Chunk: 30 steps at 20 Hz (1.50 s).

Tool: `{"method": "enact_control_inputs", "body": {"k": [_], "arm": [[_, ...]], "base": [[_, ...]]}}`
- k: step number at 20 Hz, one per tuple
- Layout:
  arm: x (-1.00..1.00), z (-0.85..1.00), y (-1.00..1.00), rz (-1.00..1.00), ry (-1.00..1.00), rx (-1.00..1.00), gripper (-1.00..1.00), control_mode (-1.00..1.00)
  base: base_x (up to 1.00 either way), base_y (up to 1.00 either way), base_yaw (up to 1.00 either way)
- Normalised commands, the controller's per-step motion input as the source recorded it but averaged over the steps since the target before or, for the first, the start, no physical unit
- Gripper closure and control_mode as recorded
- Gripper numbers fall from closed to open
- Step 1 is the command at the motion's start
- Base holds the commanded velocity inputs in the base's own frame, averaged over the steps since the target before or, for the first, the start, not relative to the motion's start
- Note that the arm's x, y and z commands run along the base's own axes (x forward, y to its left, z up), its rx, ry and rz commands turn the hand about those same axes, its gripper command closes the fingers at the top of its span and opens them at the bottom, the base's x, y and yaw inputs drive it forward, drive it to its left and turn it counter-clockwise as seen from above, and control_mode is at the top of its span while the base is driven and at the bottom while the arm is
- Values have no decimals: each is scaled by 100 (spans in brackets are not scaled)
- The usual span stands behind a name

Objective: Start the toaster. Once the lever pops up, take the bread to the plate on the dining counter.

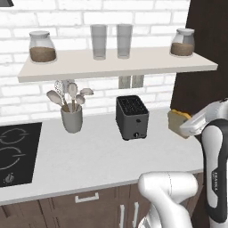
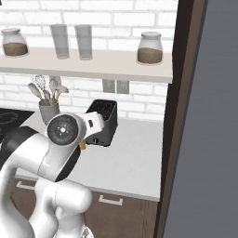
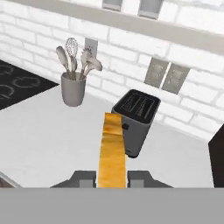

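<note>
The bread (image 3: 112,151), a golden-tan slice, stands on edge between my gripper's (image 3: 112,179) two dark fingertips (image 3: 85,178), which are shut on it. In the left base view the bread (image 1: 177,120) hangs above the counter's right end, to the right of the toaster (image 1: 132,116), with the gripper (image 1: 183,128) at its lower right side. The dark grey toaster (image 3: 136,120) stands beyond the slice with empty slots, and it also appears behind my arm (image 2: 103,122). The plate and the dining counter are out of view.
A grey utensil cup (image 1: 71,118) with spoons stands left of the toaster. A black cooktop (image 1: 15,153) lies at the counter's left end. A shelf (image 1: 116,64) with jars and glasses hangs overhead. A dark tall panel (image 2: 179,116) bounds the counter on the right.
</note>
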Motion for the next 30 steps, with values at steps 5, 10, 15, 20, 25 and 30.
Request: {"method": "enact_control_inputs", "body": {"k": [5,10,15,20,25,30], "arm": [[0,-32,40,-2,0,-16,100,-100],[0,-10,15,-1,0,-6,100,100],[0,0,0,0,0,0,100,100],[0,0,0,0,0,0,100,100],[0,0,0,0,0,0,100,100],[0,0,0,0,0,0,100,100]], "base": [[0,0,0],[-5,11,-7],[-24,0,-21],[-46,-1,-37],[-61,-8,-54],[-64,-14,-62]]}}
